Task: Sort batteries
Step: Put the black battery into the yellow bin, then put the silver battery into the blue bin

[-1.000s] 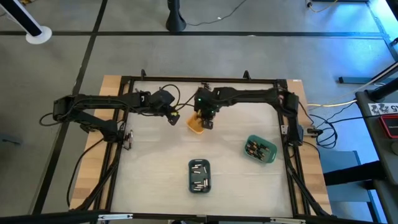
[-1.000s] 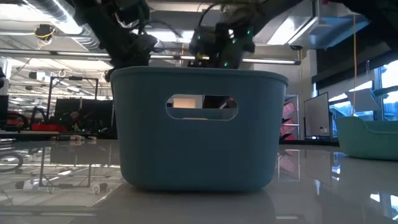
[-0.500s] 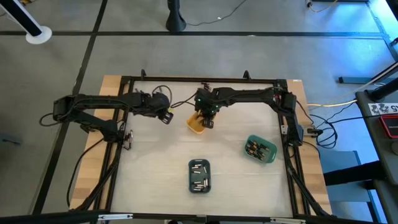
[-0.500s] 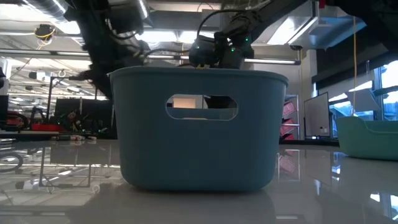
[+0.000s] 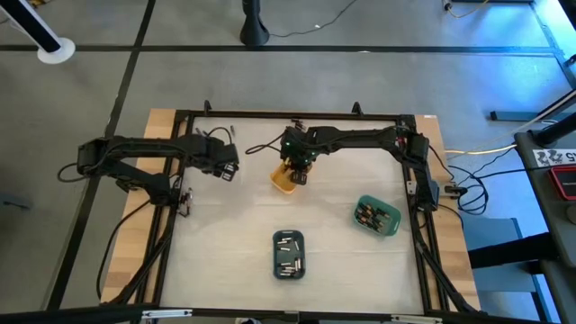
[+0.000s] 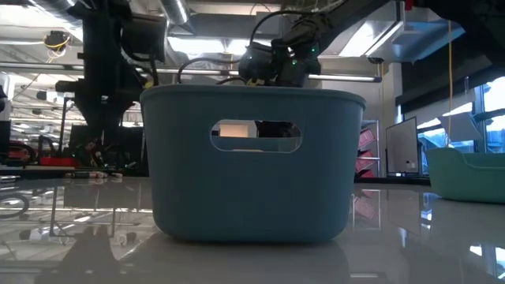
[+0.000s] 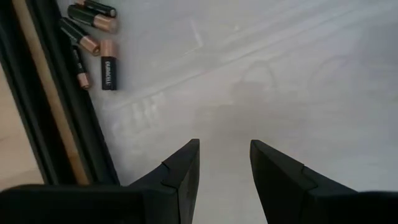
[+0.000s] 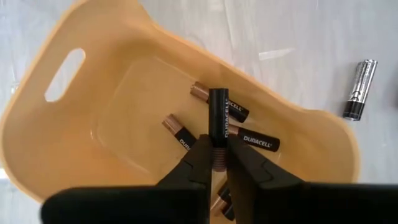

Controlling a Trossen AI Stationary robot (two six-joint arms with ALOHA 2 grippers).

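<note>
Seen from above, the table [image 5: 225, 234] carries three trays: an orange tray [image 5: 284, 179] at the far middle, a slate-blue tray [image 5: 289, 255] at the near middle, and a green tray [image 5: 377, 216] to the right, the last two holding batteries. The right gripper [image 5: 300, 174] hangs over the orange tray, and the left gripper [image 5: 227, 173] is well to the left of it above bare table. At table height, the slate-blue tray [image 6: 252, 166] fills the middle, with the green tray [image 6: 468, 175] at the right edge and both arms showing dark behind and above. The left wrist view shows the left gripper [image 7: 225, 163] spread and holding nothing over bare table, with a few loose batteries [image 7: 93, 37] lying beside the dark frame rail [image 7: 56, 106]. The right wrist view shows the right gripper [image 8: 216, 163] pinching a black and copper battery [image 8: 218, 121] by its end above the orange tray [image 8: 74, 143], where more batteries [image 8: 249, 140] lie on the floor; a silvery battery [image 8: 360, 89] lies on the table just outside the tray.
</note>
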